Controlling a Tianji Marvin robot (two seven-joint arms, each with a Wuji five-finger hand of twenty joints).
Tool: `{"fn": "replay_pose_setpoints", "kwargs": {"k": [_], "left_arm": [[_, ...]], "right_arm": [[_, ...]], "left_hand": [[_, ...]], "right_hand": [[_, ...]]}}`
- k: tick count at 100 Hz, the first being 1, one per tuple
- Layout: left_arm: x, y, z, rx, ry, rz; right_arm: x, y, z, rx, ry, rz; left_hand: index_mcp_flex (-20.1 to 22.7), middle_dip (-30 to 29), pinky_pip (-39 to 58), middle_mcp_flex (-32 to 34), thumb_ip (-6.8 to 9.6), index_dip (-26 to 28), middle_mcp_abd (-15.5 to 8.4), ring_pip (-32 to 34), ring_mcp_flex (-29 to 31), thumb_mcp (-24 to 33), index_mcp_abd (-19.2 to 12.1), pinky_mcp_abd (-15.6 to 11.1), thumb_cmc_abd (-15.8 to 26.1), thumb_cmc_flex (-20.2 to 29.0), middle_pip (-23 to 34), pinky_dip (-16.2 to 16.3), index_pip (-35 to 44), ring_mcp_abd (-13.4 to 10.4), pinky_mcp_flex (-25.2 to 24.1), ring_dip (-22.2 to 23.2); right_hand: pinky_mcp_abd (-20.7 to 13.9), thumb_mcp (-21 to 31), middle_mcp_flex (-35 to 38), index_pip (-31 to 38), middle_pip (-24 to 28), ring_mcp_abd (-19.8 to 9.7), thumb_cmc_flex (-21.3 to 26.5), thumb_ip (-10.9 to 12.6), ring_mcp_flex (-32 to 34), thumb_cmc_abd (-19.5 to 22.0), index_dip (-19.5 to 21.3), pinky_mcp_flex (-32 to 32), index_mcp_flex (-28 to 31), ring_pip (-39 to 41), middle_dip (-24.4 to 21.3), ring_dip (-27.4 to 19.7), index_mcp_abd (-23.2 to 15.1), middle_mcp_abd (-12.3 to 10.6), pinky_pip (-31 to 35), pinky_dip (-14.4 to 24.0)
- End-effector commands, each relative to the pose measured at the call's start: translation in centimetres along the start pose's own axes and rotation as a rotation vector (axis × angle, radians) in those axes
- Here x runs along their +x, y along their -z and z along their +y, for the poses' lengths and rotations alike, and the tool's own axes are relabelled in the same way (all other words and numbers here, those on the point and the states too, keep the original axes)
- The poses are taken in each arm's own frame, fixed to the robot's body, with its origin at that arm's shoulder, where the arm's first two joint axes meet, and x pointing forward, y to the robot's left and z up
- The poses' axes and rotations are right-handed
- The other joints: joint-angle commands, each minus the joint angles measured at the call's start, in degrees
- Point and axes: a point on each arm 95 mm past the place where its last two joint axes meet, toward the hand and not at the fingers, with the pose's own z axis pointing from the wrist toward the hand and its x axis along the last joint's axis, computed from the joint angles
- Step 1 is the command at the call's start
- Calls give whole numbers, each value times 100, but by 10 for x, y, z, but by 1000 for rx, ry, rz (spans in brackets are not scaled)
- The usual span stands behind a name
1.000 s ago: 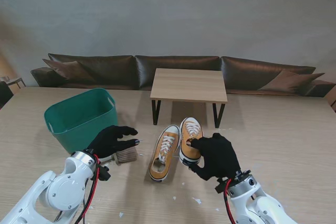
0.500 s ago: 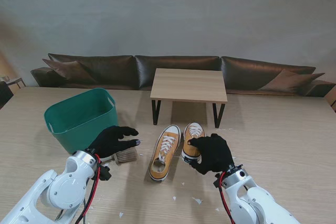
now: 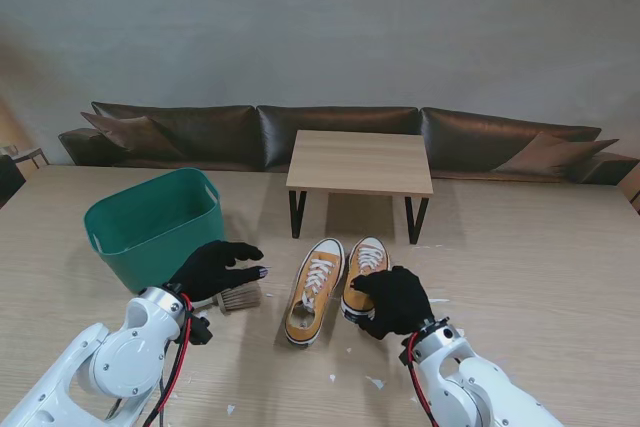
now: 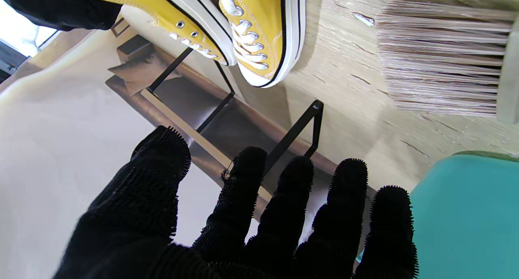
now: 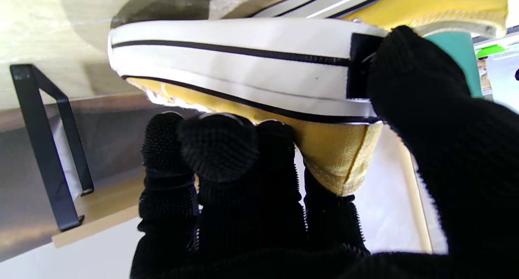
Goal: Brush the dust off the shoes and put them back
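Pale wood-grain table (image 3: 540,247) is carrying everything, with a dark sofa (image 3: 330,132) running along the far wall and a small black-legged bench (image 3: 360,162) standing in front of it. Two yellow shoes are side by side near the middle; the right hand (image 3: 392,301) is lowering the right shoe (image 3: 365,265) by the heel, thumb on the white sole band and fingers (image 5: 219,149) curling against the yellow canvas, while the left shoe (image 3: 313,287) is resting untouched beside it. The left hand (image 3: 212,267) is hovering with fingers spread and holding nothing, just over the brush (image 3: 238,297) lying by the green bin (image 3: 150,222). I judge the right hand should be setting the shoe down beside the left one and letting go, and the left should be taking the handle rather than the bristles.
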Motion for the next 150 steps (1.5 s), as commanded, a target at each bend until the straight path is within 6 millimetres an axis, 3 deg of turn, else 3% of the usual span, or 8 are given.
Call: {"fn": "replay_pose_setpoints", "kwargs": {"k": [1,52,72,78,86,106,125,150], "left_arm": [[0,0,2,-21,8,-3],[-1,1,3,-38,13,-12],[-1,2,3,-38,14,-13],[-2,2,3,-39,13,-13],[-2,2,3,-40,13,-13],[-3,2,3,-42,13,-12],[-3,2,3,-43,13,-11],[-4,2,4,-46,13,-8]], "right_arm": [[3,2,-9,35,-7,2],[5,8,-34,101,8,36],[3,12,-27,97,15,46],[2,13,-25,98,7,54],[1,14,-20,96,-5,67],[2,13,-5,70,-37,84],[6,7,21,93,-165,61],[9,-2,50,79,-287,4]], "left_hand": [[129,-4,-202,-155,212,20,65,-40,-260,-117,-23,115,301,197,-49,108,1,100,26,56],[123,-6,-237,-166,214,19,61,-47,-266,-137,-25,102,322,207,-52,162,-3,101,21,58],[137,-6,-245,-159,215,20,74,-54,-278,-145,-9,100,327,214,-50,176,2,105,17,58],[153,-6,-247,-162,214,22,60,-52,-271,-152,-15,108,332,212,-51,180,7,102,18,59],[132,-8,-250,-167,216,19,76,-55,-278,-157,-17,105,330,221,-53,184,-1,108,17,59],[122,-7,-254,-161,217,17,78,-58,-281,-167,-11,102,326,226,-51,193,-6,112,16,59],[107,-7,-260,-163,219,15,72,-64,-289,-169,-18,96,335,232,-51,198,-14,113,11,58],[92,-7,-264,-163,219,10,61,-65,-289,-175,-21,93,332,232,-51,203,-21,103,11,58]], "right_hand": [[103,622,190,1497,-333,-148,496,342,180,203,616,629,640,50,-112,87,71,-757,244,89],[95,482,-133,692,-633,-254,103,212,159,71,488,485,272,-547,-384,-164,-483,-662,160,40],[144,399,-693,-474,-1027,-206,-92,70,-265,-17,-1203,124,-430,-1050,-834,-190,-835,-483,-19,76],[160,474,-789,-1007,-1126,-193,-333,208,-336,44,-1515,69,-504,-1107,-993,-191,-717,-441,-37,100],[172,543,-1018,-2060,-1194,-164,-787,1160,-505,219,-1052,-47,-535,-1205,-1221,-185,-556,-395,-103,178],[230,342,-1284,-2565,-1370,-59,-1297,1183,-811,447,-1267,-248,-752,-1419,-1343,-243,-520,-340,-190,210],[361,-286,-1753,-2877,-1801,225,-1474,1390,-1475,1606,-1425,-668,-1062,-2146,-1632,-447,-489,-210,-502,303],[547,-890,-2318,-3315,-2624,507,-1455,1595,-2344,2428,-1571,-1417,-1457,-3693,-2370,-1151,-530,-122,-1465,165]]}}
